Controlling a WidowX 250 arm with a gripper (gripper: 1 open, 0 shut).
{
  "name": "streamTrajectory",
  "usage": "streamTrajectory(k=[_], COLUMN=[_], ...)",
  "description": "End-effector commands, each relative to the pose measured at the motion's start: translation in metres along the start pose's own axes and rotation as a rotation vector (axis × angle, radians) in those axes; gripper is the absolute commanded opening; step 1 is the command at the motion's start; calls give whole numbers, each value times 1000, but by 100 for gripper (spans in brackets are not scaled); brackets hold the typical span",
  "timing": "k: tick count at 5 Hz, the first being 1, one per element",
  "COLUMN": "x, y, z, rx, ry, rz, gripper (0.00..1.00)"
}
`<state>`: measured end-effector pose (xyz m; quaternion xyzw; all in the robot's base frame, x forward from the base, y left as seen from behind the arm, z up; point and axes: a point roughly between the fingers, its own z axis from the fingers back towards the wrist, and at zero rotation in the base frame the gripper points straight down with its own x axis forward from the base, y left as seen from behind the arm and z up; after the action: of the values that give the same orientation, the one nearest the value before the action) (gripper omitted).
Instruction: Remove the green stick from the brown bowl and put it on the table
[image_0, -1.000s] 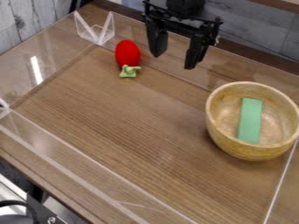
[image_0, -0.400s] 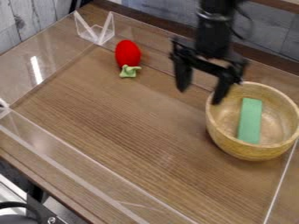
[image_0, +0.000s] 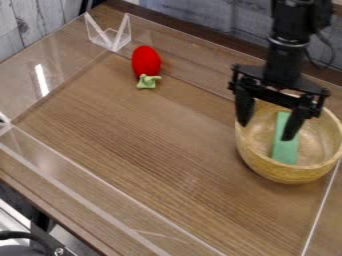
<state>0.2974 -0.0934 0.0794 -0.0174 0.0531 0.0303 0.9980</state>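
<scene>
The brown bowl (image_0: 263, 160) stands on the table (image_0: 134, 150) at the right, tan with a thick rim and pale inside. Inside it lies the green stick (image_0: 286, 143), a flat light-green bar pointing away from the camera. My gripper (image_0: 273, 119) hangs over the bowl's far-left part, pointing down, with its black fingers (image_0: 245, 107) spread wide and nothing between them. One finger overlaps the stick's upper end in this view; whether it touches I cannot tell.
A red strawberry toy (image_0: 147, 63) with green leaves lies at the back centre-left. Low clear acrylic walls (image_0: 40, 75) edge the tabletop, and a folded clear piece (image_0: 107, 32) stands at the back left corner.
The gripper has travelled right and downward from the back of the table near the strawberry to over the bowl. It stayed open. The stick and bowl have not moved.
</scene>
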Motion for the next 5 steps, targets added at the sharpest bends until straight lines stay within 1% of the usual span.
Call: streamTrajectory(k=[1,2,3,4,5], x=[15,10,4,2,4], y=[-9,-16,-24,-35,-42], z=[19,24,27,19,9], rx=[-37,-47,-50,-48,-41], ry=[-75,-78,-70,-60,-51], rz=[46,70,59,-14,-78], gripper=[0,0,100,100,100])
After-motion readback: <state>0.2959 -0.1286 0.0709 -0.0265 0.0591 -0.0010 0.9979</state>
